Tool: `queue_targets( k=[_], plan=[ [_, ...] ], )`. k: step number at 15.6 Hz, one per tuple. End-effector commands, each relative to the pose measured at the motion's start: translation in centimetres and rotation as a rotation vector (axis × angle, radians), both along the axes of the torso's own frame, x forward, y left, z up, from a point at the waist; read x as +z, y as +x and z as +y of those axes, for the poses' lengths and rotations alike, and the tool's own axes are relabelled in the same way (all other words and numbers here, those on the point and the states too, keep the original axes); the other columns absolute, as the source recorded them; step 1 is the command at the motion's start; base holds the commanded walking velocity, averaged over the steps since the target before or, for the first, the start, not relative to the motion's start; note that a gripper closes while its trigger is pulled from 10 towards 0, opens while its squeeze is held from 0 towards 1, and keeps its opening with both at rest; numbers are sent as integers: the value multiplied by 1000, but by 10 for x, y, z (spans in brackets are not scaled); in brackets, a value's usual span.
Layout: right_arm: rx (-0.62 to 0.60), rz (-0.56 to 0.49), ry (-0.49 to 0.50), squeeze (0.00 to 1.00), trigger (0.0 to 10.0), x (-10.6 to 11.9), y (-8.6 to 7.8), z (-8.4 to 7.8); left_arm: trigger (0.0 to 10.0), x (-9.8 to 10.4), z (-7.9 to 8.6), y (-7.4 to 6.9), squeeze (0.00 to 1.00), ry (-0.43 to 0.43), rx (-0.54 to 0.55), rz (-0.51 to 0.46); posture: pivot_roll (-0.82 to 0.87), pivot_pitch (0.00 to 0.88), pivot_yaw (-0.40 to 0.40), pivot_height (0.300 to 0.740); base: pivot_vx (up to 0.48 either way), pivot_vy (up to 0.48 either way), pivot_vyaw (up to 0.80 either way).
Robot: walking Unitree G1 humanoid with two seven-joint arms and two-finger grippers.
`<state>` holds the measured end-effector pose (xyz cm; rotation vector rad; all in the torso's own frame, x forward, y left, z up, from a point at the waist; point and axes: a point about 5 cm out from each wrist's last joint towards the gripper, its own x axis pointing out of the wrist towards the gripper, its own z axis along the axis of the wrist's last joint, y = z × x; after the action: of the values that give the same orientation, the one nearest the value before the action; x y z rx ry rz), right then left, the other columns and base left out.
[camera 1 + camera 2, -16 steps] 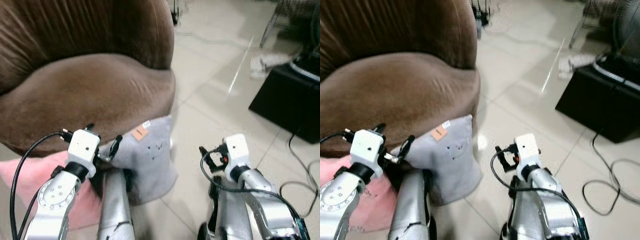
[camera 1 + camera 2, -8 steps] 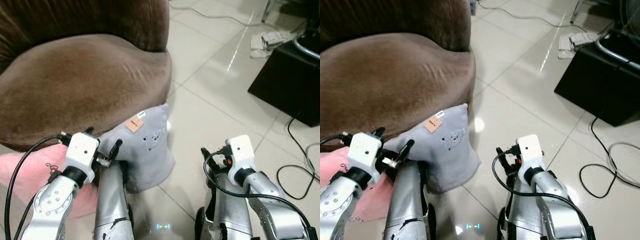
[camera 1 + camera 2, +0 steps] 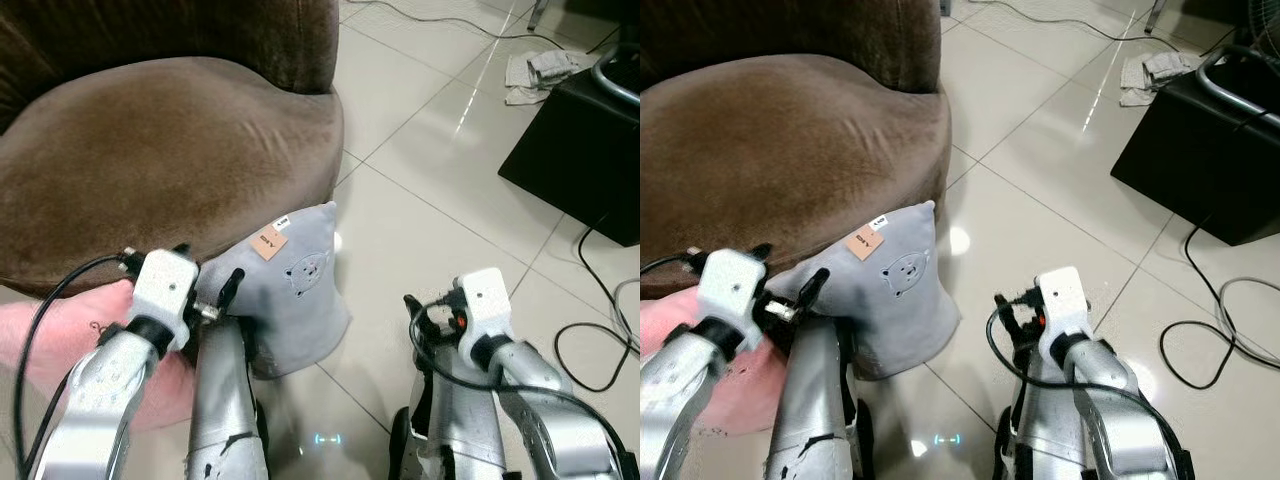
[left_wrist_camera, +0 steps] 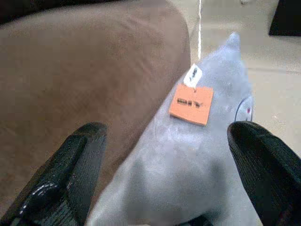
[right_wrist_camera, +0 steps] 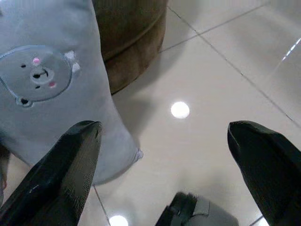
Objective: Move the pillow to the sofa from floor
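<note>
A grey pillow (image 3: 295, 300) with a small bear face and an orange tag (image 4: 191, 104) stands on the tiled floor, leaning against the front of the brown sofa (image 3: 160, 150). My left gripper (image 4: 164, 134) is open just above the pillow's upper part, one finger (image 4: 77, 160) toward the sofa side and the other (image 4: 263, 165) toward the floor side. My right gripper (image 5: 164, 129) is open over bare tiles to the right of the pillow (image 5: 42, 89), holding nothing.
A pink cushion (image 3: 60, 330) lies on the floor at the left under my left arm. A black box (image 3: 580, 150) stands at the right, with black cables (image 3: 600, 330) on the tiles near it and a crumpled cloth (image 3: 535, 70) beyond.
The head camera has tipped down and moved closer, so less of the sofa back shows at the top. The pillow still leans on the sofa; both arms hold about the same pose.
</note>
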<state>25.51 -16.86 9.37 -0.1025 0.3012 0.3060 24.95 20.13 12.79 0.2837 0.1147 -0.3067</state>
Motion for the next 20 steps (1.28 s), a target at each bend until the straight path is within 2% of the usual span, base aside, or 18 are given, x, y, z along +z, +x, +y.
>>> queue_targets(
  k=[1, 2, 3, 4, 6, 8, 12, 15, 18, 20],
  plan=[
    [2, 27, 4, 0, 10000, -5, -1, -2, 10000, -12, 2, 0, 1000, -9, -17, 69, 113, 246, 8, 480, 0, 0, 0],
    [13, 27, 2, 0, 10000, -5, 1, -1, 10000, -19, 4, 9, 1000, -28, -55, 123, 113, 244, 7, 480, 0, 0, 0],
    [32, 23, 4, 0, 10000, -4, 4, 2, 10000, -29, 10, 22, 1000, -56, -45, 199, 108, 231, 0, 480, 0, 0, 0],
    [36, 22, 5, 0, 10000, -3, 5, 3, 10000, -32, 13, 27, 1000, -54, -44, 220, 106, 229, 1, 480, 0, 0, 0],
    [44, 18, -4, 0, 10000, -3, 8, 4, 10000, -39, 32, 54, 1000, 21, -10, 240, 98, 227, -1, 480, 0, 0, 0],
    [49, 17, -3, 0, 10000, -3, 9, 4, 10000, -41, 42, 70, 1000, 48, -4, 284, 92, 227, 1, 480, 0, 0, 0],
    [65, 18, -15, 0, 10000, -3, 5, 7, 10000, -49, 48, 82, 1000, 44, 19, 358, 65, 231, 3, 480, 0, 0, 0],
    [76, 24, -20, 0, 10000, -4, 0, 8, 10000, -53, 41, 87, 1000, 60, -38, 386, 51, 231, 5, 480, 0, 0, 0],
    [81, 33, -19, 0, 10000, -4, -6, 9, 10000, -57, 32, 88, 1000, 113, -98, 399, 30, 239, 6, 480, 0, 0, 0],
    [82, 36, -21, 0, 10000, -4, -7, 9, 10000, -59, 28, 87, 1000, 99, -131, 417, 28, 239, 6, 480, 0, 0, 0]
  ],
)
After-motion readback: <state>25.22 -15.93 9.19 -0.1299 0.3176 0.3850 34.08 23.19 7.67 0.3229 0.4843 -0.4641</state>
